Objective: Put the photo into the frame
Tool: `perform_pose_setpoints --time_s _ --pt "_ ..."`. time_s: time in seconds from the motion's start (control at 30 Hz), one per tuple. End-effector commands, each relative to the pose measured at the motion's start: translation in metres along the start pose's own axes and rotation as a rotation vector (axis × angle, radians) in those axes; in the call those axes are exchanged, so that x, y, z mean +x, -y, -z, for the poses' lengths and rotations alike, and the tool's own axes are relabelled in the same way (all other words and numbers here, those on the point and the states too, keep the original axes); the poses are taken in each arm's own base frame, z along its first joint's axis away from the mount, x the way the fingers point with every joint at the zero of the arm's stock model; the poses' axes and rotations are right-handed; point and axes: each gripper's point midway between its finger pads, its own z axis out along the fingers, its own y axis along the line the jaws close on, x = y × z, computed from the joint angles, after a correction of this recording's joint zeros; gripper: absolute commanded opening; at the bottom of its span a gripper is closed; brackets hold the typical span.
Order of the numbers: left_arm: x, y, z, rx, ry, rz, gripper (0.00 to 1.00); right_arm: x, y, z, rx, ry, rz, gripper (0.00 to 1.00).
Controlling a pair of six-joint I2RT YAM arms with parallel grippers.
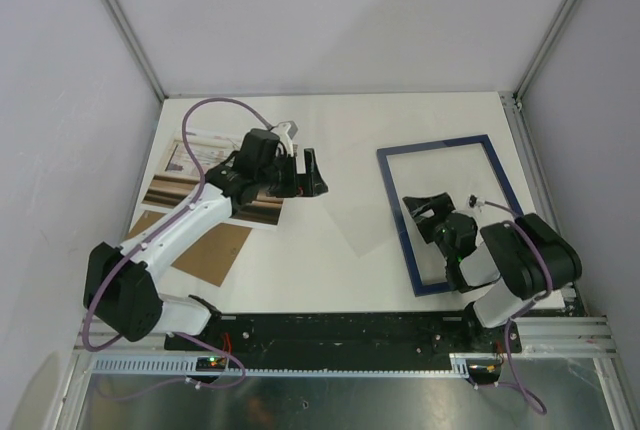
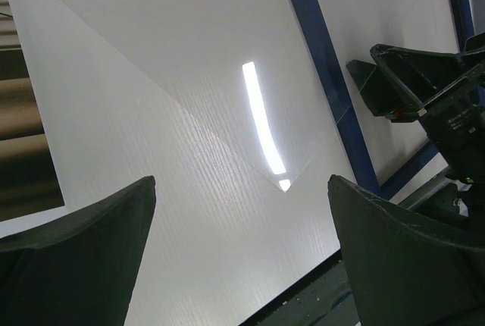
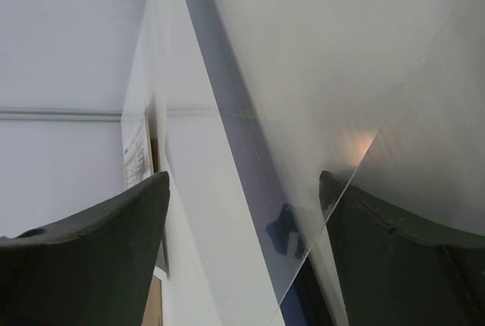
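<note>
The photo (image 1: 178, 162) lies flat at the far left of the white counter (image 1: 330, 130), picture side up. Its brown curtain band shows at the near edge, and the left arm crosses over its middle. Just nearer than it, and partly tucked under that arm, lies a brown cardboard board (image 1: 205, 255). The frame (image 1: 435, 144) lies on the right side of the counter, navy face up and well apart from the photo, with bare counter showing through its opening. The left jaws hang above the counter just right of the photo. They are spread wide, with 2 dark fingers (image 2: 76, 258) at either side of the left wrist view and nothing between them. Below them a clear sheet (image 2: 189, 76) reaches over the frame's left bar and covers part of the frame, catching a bright streak of light. The right jaws sit low over the near left part of the frame and are also spread apart. In the right wrist view the edge of a clear pane runs close by 1 finger (image 3: 402, 250), but whether they touch cannot be told.
</note>
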Motion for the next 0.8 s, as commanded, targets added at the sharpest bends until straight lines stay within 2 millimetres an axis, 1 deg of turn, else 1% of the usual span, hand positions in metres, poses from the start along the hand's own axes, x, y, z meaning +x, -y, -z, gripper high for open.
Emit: perform_pose_setpoints --time_s 0.0,0.1,0.17,0.2,0.23,0.3,0.37,0.43,0.53,0.57,0.6,0.63,0.67,0.7,0.73,0.77 --pt "-0.023 0.010 0.003 0.052 0.040 -0.017 1.00 0.000 -0.008 -0.003 -0.067 0.015 -0.019 0.78" --pt "-0.027 0.010 0.002 0.057 0.038 0.000 1.00 -0.004 -0.009 -0.005 -0.076 0.027 -0.015 0.64" --pt "-0.030 0.011 0.000 0.065 0.033 0.017 1.00 -0.008 -0.011 -0.007 -0.074 0.032 -0.006 0.50" --pt "-0.031 0.012 -0.001 0.069 0.032 0.024 1.00 -0.013 -0.015 -0.008 -0.081 0.041 -0.002 0.41" --pt "-0.032 0.013 -0.002 0.072 0.030 0.030 1.00 -0.014 -0.013 -0.009 -0.066 0.041 0.010 0.34" --pt "-0.038 0.016 -0.004 0.078 0.033 0.038 1.00 -0.023 -0.024 -0.010 -0.070 0.060 0.042 0.20" --pt "-0.044 0.018 -0.006 0.080 0.041 0.044 1.00 -0.032 -0.036 -0.011 -0.059 0.076 0.095 0.11" --pt "-0.054 0.019 -0.007 0.081 0.055 0.049 1.00 -0.045 -0.059 -0.010 -0.067 0.100 0.156 0.03" --pt "-0.077 0.020 -0.009 0.094 0.085 0.046 1.00 -0.064 -0.099 -0.003 -0.096 0.124 0.254 0.00" --pt "-0.087 0.020 -0.010 0.100 0.098 0.043 1.00 -0.071 -0.118 0.002 -0.115 0.130 0.281 0.00" --pt "-0.098 0.017 -0.010 0.102 0.112 0.047 1.00 -0.073 -0.125 0.007 -0.104 0.117 0.317 0.00" --pt "-0.111 0.012 -0.010 0.100 0.132 0.053 1.00 -0.080 -0.147 0.012 -0.130 0.118 0.343 0.00" --pt "-0.121 0.010 -0.010 0.109 0.145 0.056 1.00 -0.082 -0.155 0.017 -0.122 0.102 0.378 0.00" --pt "-0.135 0.007 -0.009 0.118 0.165 0.055 1.00 -0.087 -0.174 0.024 -0.147 0.097 0.402 0.00" --pt "-0.145 0.007 -0.009 0.140 0.174 0.049 1.00 -0.090 -0.185 0.030 -0.156 0.088 0.432 0.00" --pt "-0.156 0.005 -0.009 0.158 0.187 0.041 1.00 -0.092 -0.201 0.037 -0.186 0.070 0.457 0.00"
